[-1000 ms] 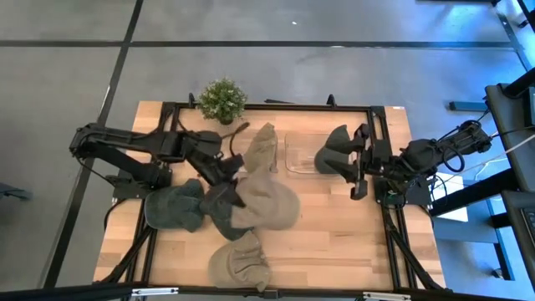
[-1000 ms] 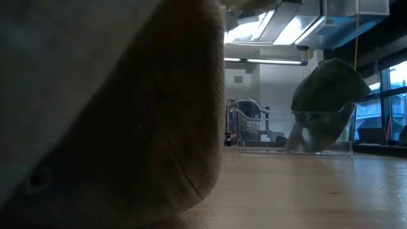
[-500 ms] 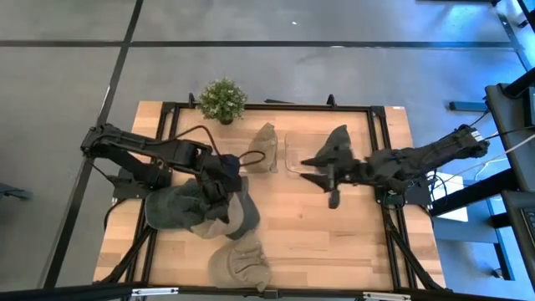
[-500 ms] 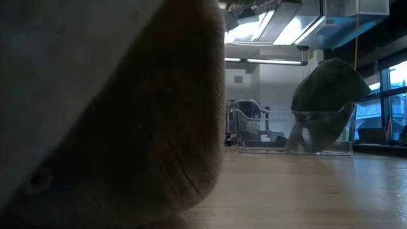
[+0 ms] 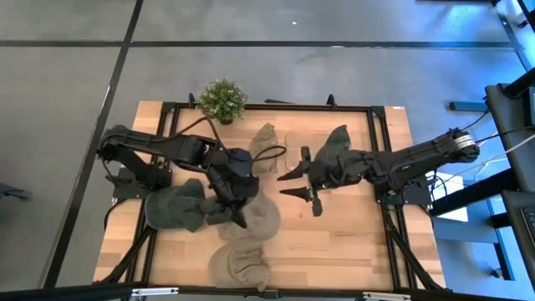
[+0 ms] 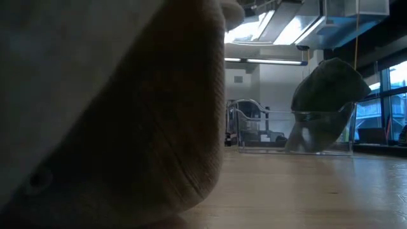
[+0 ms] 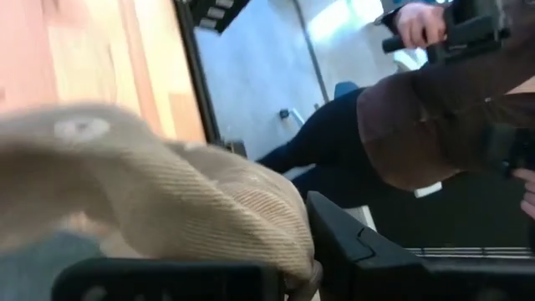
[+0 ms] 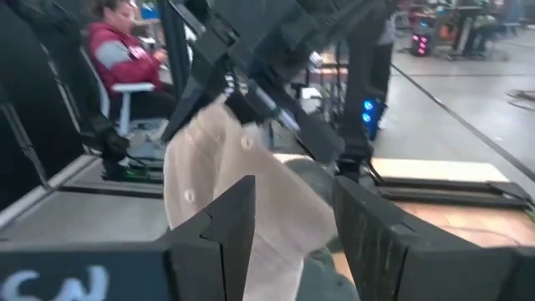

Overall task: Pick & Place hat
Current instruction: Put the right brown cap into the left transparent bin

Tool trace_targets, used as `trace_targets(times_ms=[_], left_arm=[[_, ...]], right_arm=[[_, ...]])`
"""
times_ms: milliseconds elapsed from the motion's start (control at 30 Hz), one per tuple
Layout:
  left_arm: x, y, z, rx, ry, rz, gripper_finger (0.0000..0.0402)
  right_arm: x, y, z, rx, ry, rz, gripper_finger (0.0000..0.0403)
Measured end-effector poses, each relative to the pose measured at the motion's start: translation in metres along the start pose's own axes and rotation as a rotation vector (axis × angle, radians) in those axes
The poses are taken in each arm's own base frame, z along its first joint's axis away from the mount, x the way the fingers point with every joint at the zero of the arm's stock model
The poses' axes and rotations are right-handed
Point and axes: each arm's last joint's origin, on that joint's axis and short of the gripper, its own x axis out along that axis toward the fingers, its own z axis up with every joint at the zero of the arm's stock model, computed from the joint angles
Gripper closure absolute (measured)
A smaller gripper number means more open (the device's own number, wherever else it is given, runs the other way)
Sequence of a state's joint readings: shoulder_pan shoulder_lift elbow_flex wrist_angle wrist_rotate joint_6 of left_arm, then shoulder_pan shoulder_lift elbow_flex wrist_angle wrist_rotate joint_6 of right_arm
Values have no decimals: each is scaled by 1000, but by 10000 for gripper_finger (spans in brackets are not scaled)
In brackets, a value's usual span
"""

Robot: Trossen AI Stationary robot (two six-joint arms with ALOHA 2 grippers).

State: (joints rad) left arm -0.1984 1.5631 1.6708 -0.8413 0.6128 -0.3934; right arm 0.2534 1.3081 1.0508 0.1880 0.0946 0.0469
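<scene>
Jaws of the left gripper [image 5: 238, 213] clamp the beige hat [image 5: 259, 219].

The left arm is bending over the table's middle, its left gripper [image 5: 236, 211] pointing at the near edge. The right arm is stretching leftward, the right gripper [image 5: 294, 184] partly open.

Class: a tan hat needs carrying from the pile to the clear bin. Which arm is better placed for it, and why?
Left. The left gripper is over the pile with the tan hat between its fingers. The right gripper hangs open beside the clear bin, holding nothing.
</scene>
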Motion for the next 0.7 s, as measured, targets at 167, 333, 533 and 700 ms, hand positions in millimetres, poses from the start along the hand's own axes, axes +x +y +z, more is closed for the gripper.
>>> trace_targets(times_ms=[167, 333, 533, 700], left_arm=[[16, 9, 12, 57, -13, -83, 371], [32, 19, 17, 55, 23, -175, 371], [37, 23, 20, 57, 23, -184, 371], [37, 22, 21, 64, 12, -192, 371]], right_arm=[[1, -7, 1, 24, -7, 63, 242], [3, -16, 0, 59, 1, 61, 242], [14, -17, -11, 109, 50, 184, 242], [29, -15, -26, 117, 81, 244, 242]])
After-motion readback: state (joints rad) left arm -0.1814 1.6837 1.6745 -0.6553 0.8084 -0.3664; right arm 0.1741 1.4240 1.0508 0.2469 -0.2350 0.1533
